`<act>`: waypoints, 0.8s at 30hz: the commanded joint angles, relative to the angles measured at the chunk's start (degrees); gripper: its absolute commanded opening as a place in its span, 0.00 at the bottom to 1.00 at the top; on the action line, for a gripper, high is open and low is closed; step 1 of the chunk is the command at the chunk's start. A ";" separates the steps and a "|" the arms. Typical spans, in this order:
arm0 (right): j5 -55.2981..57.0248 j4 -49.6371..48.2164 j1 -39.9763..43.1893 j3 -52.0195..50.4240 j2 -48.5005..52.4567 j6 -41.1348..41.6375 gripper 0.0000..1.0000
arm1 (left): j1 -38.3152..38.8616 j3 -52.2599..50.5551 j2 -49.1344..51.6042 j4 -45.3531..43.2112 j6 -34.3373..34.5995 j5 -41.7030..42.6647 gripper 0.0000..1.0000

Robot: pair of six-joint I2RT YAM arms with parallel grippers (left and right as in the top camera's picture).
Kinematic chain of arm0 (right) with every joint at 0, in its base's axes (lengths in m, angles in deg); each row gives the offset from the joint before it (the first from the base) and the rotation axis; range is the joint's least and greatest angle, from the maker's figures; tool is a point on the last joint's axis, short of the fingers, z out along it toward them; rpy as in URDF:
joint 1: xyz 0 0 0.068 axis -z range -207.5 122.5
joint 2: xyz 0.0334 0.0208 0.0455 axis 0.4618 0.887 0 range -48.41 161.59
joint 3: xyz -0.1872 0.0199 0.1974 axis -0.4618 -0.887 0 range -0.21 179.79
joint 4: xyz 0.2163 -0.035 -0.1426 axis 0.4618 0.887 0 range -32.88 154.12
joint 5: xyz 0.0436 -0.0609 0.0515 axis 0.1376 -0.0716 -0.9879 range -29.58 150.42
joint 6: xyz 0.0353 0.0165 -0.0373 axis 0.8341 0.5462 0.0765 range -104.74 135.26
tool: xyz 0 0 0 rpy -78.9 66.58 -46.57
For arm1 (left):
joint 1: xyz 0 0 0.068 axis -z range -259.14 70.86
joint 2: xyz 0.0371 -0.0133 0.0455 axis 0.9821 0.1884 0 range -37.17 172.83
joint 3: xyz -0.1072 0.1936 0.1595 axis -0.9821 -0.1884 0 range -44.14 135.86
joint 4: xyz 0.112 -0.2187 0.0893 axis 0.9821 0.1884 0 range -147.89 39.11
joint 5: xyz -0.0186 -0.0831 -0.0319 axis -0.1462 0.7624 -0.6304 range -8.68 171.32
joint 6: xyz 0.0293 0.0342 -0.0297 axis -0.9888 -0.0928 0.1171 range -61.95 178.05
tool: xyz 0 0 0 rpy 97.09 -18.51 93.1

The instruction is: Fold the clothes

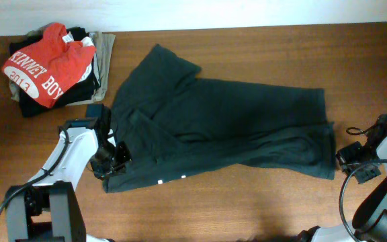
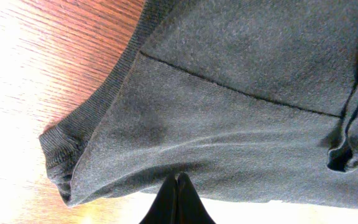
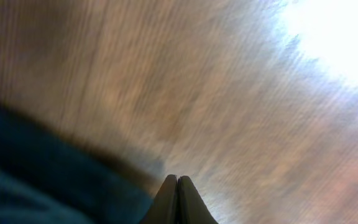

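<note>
The dark T-shirt [image 1: 234, 121] lies spread and crumpled across the middle of the table, with one sleeve pointing to the back left. No lettering shows except small white marks at its front edge. My left gripper [image 1: 118, 160] is at the shirt's front left corner. In the left wrist view its fingertips [image 2: 177, 177] are pressed together on the edge of the cloth [image 2: 229, 93], beside the ribbed collar. My right gripper [image 1: 342, 158] is just off the shirt's right edge. In the blurred right wrist view it is shut [image 3: 177, 178] and empty, with the cloth [image 3: 30, 180] to its left.
A pile of clothes sits at the back left corner, with a red T-shirt with white lettering [image 1: 46, 64] on top. Black garments [image 1: 32, 104] and a beige folded garment [image 1: 105, 50] lie under it. Bare wooden table [image 1: 247, 208] lies in front of the shirt.
</note>
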 commanded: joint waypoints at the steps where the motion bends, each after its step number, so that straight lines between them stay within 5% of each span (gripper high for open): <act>1: -7.63 0.11 -1.99 0.15 -5.68 -4.66 0.04 | -0.13 -0.04 -0.87 -0.31 -1.92 -0.59 0.01; 5: -8.63 0.33 -8.74 0.13 -12.83 -9.77 0.04 | -0.13 -0.04 -0.85 -0.90 -2.38 -0.42 0.01; 10: -5.03 -0.11 -15.82 -1.84 -7.28 -5.38 0.04 | 0.02 -0.04 -0.85 -2.25 -2.34 -0.24 0.01; 24: 3.87 -3.50 -9.68 -2.23 2.86 -0.68 0.04 | 0.02 -0.07 -0.85 -3.63 -2.38 -0.46 0.09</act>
